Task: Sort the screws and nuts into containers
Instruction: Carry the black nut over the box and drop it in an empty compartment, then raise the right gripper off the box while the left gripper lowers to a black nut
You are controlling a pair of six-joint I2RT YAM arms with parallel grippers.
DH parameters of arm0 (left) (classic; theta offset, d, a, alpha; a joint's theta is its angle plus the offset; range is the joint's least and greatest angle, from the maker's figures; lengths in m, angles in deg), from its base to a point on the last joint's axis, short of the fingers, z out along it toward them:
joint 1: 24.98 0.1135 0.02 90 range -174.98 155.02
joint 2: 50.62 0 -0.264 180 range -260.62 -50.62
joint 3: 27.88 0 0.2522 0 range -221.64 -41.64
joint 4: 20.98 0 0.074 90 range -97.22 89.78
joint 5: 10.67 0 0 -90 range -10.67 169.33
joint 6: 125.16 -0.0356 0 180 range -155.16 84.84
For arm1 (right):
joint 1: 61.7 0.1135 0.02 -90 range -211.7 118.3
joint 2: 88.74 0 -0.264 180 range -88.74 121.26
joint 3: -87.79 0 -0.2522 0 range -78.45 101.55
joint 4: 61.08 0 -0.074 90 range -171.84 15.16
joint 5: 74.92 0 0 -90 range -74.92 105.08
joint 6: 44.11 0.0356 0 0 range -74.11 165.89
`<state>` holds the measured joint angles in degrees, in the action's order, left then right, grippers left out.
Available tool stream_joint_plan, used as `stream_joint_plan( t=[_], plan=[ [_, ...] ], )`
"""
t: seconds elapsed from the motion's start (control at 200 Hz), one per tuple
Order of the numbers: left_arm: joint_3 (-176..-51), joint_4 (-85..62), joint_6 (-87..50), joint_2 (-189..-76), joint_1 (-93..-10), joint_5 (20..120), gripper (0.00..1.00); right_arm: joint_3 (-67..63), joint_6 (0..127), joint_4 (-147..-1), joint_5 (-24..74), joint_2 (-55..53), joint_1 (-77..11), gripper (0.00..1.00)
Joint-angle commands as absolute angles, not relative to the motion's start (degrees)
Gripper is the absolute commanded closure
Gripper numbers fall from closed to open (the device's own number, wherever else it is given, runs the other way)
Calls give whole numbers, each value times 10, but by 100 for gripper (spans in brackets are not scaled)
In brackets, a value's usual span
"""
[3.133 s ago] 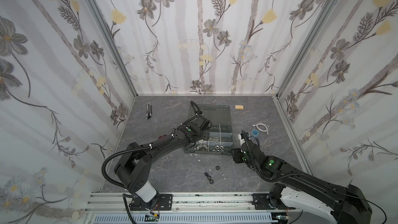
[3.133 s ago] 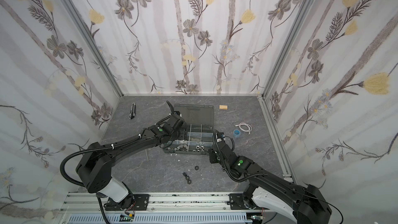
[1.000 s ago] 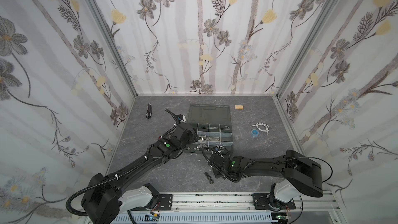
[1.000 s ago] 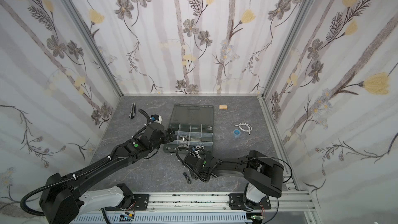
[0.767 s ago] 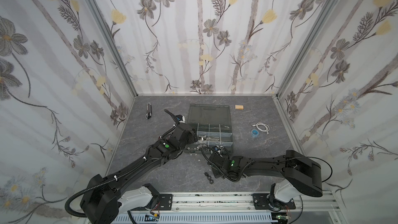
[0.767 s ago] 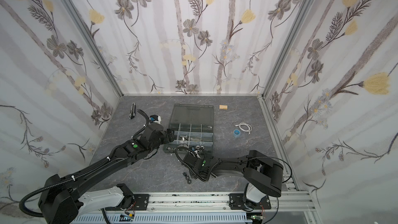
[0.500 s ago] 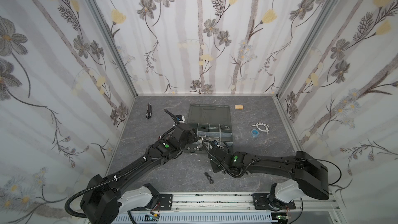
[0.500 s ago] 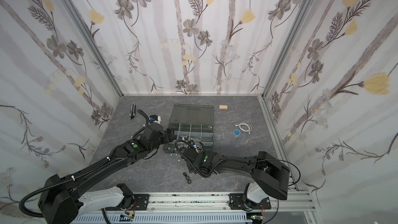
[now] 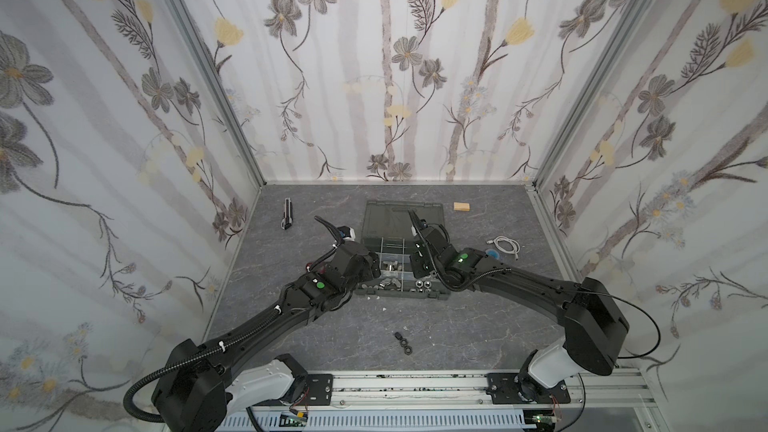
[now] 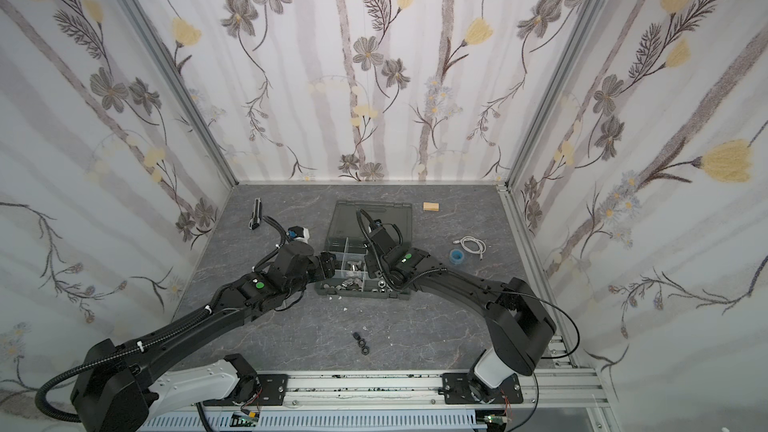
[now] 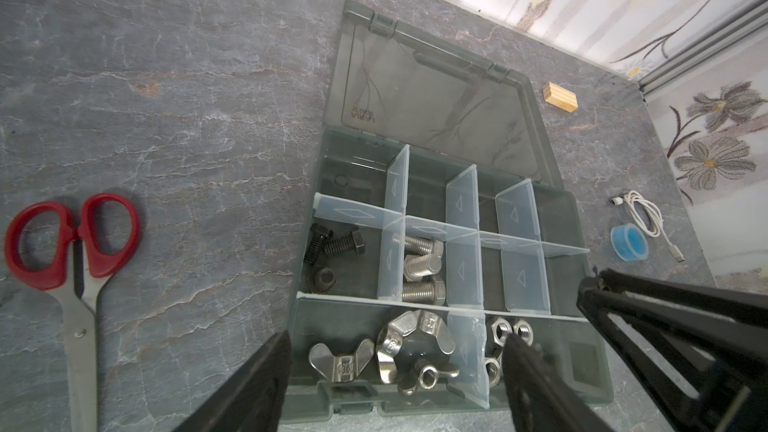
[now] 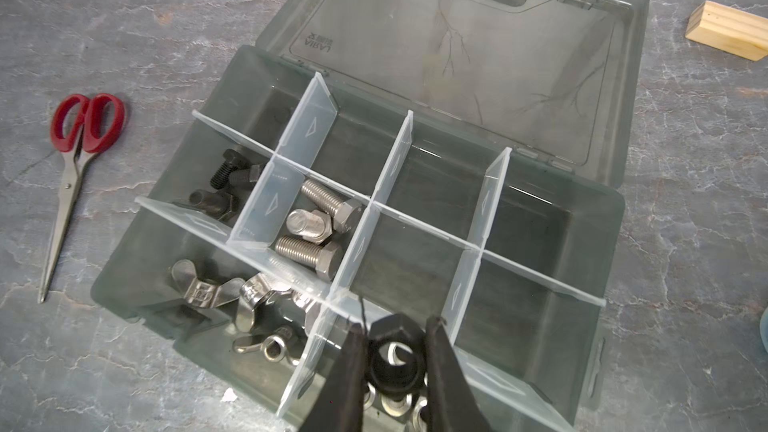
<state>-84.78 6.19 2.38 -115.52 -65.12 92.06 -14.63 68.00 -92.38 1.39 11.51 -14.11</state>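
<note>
Both top views high, looking down on whole table [image 9: 457,326], wrist views close above organizer case [image 11: 436,110]

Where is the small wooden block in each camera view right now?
Both top views: wooden block just right of the open lid's far corner.
Left wrist: wooden block just past that same lid corner.
Right wrist: wooden block beside that corner, partly cut off.
Shared landmark: the open lid.

Raised lettering on the organizer case's clear lid [image 12: 457,35], beyond the compartments [image 12: 419,238] from the right gripper [image 12: 395,324], looks like "ARIA"; a smaller line under it is unreadable. A wing nut [image 11: 340,361] close to the left gripper [image 11: 395,334] is stamped roughly "30".
</note>
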Motion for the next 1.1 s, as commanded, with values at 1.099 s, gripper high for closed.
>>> stream_joint_plan(
  t=[1.099],
  plan=[
    [-834,39,31,-1174,-652,869,22,-193,687,-882,48,46,-165,58]
  ],
)
